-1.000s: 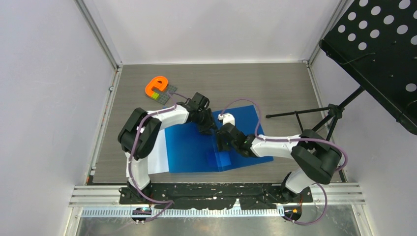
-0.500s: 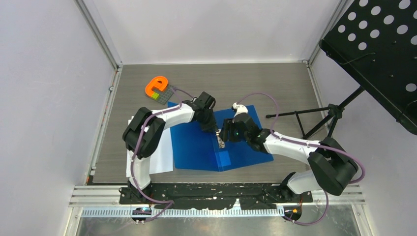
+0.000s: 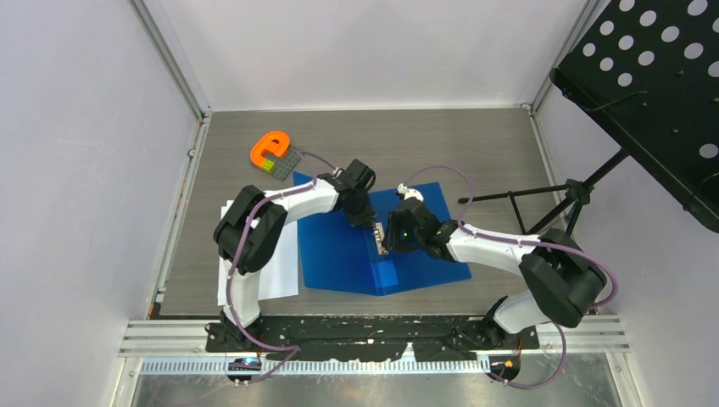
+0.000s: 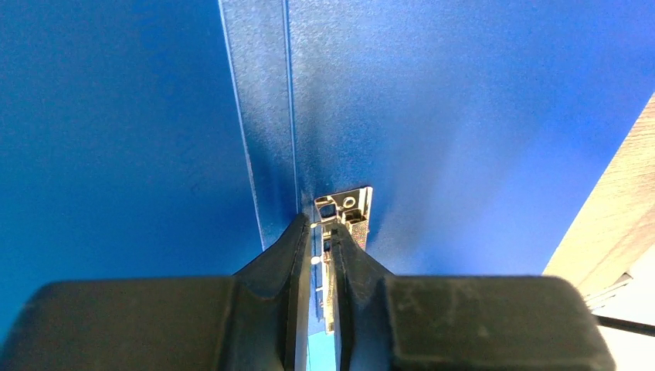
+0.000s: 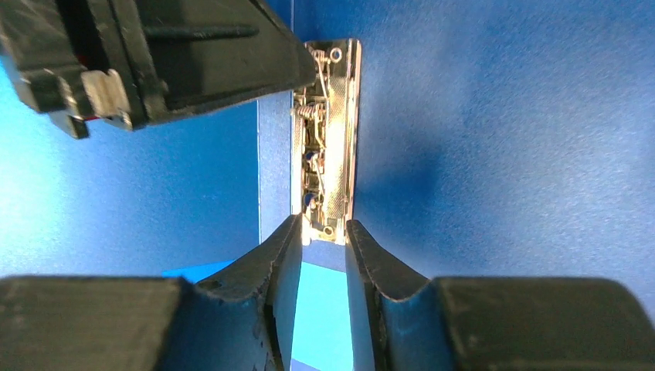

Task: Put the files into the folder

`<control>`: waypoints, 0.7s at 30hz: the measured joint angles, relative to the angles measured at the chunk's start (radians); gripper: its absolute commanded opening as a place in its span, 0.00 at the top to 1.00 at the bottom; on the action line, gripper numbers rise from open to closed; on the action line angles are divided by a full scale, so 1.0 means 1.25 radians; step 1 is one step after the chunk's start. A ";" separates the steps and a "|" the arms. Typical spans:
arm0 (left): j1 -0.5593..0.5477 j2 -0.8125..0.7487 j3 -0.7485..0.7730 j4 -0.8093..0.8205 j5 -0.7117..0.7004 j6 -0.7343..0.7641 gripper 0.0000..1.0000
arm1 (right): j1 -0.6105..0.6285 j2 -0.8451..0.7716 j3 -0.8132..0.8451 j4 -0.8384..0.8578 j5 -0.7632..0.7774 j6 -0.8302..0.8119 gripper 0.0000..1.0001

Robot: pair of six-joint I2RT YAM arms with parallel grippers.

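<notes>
The blue folder lies open and flat on the table. Its metal clip runs along the inner spine. My left gripper stands at the clip's far end; in the left wrist view it is shut on the clip's metal lever. My right gripper is at the clip's near end; in the right wrist view it is narrowly open, its tips astride the end of the clip. The white files lie left of the folder, partly under it and the left arm.
An orange letter e on a grey plate sits at the back left. A black tripod stand and a perforated black panel are at the right. A lighter blue patch lies on the folder near the spine. Walls close in on three sides.
The right gripper has moved up a little at the clip. The left gripper has shifted slightly right onto the clip. The folder's spine has stayed in place.
</notes>
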State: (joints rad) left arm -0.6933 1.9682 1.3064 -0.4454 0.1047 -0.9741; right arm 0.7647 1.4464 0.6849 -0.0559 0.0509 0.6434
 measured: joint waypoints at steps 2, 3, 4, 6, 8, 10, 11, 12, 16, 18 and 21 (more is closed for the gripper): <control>-0.003 0.000 0.001 0.000 -0.003 -0.005 0.93 | 0.010 0.010 0.002 -0.008 0.003 0.011 0.69; -0.005 0.002 0.001 -0.001 -0.006 -0.009 0.95 | 0.016 0.017 0.004 -0.012 0.004 0.015 0.69; -0.006 0.003 0.001 0.000 -0.005 -0.014 0.98 | 0.022 0.023 0.006 -0.016 0.006 0.018 0.69; -0.008 0.003 0.002 0.001 -0.007 -0.019 1.00 | 0.036 0.031 0.007 -0.020 0.008 0.027 0.69; -0.009 0.003 0.002 0.002 -0.009 -0.025 1.00 | 0.049 0.032 0.007 -0.028 0.013 0.038 0.70; -0.010 0.003 0.002 0.001 -0.011 -0.033 1.00 | 0.059 0.032 0.008 -0.033 0.019 0.049 0.71; -0.011 0.003 0.002 0.001 -0.013 -0.036 1.00 | 0.063 0.032 0.008 -0.035 0.021 0.054 0.71; -0.011 0.003 0.002 0.000 -0.014 -0.038 1.00 | 0.067 0.033 0.008 -0.035 0.025 0.059 0.72; -0.014 0.001 0.002 -0.003 -0.024 -0.055 1.00 | 0.074 0.040 0.008 -0.036 0.045 0.080 0.73; -0.017 0.000 0.002 -0.005 -0.032 -0.062 1.00 | 0.077 0.042 0.008 -0.035 0.056 0.090 0.74; -0.023 -0.005 -0.002 -0.006 -0.049 -0.081 1.00 | 0.079 0.052 0.013 -0.036 0.071 0.099 0.75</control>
State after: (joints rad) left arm -0.7223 1.9625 1.3045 -0.4534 0.0429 -1.0752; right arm 0.8635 1.5112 0.7017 -0.1013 0.1398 0.7666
